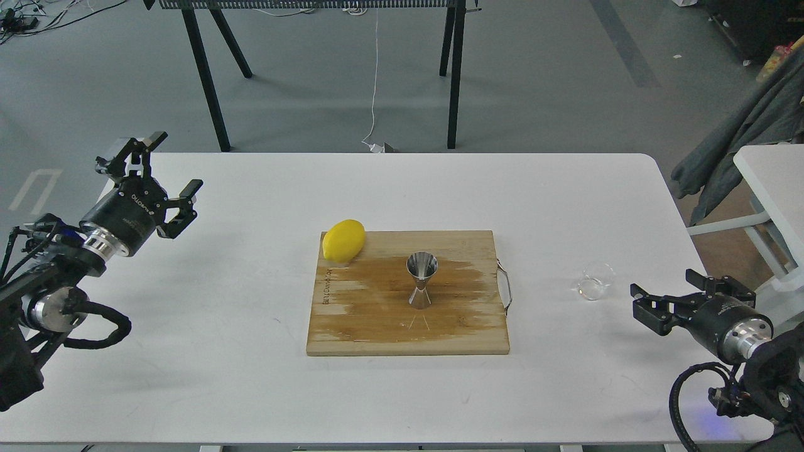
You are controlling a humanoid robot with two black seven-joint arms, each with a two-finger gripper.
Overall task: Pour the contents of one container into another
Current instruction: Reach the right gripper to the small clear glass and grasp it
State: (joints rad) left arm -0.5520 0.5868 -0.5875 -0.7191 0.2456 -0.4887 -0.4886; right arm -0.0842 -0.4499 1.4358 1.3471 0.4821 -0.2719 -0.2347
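A small clear glass cup (595,280) stands on the white table (220,301), right of the wooden cutting board (370,326). The steel hourglass jigger (421,279) stands upright near the board's middle. My right gripper (664,296) hovers just right of the cup, fingers spread and open, holding nothing, a short gap from the glass. My left gripper (176,166) is raised over the table's far left edge, open and empty, far from both containers.
A yellow lemon (343,240) rests on the board's back left corner. The board has a metal handle (505,287) on its right side. A second white table (776,188) with a grey cloth (735,144) stands at the right. Black trestle legs (207,81) stand behind.
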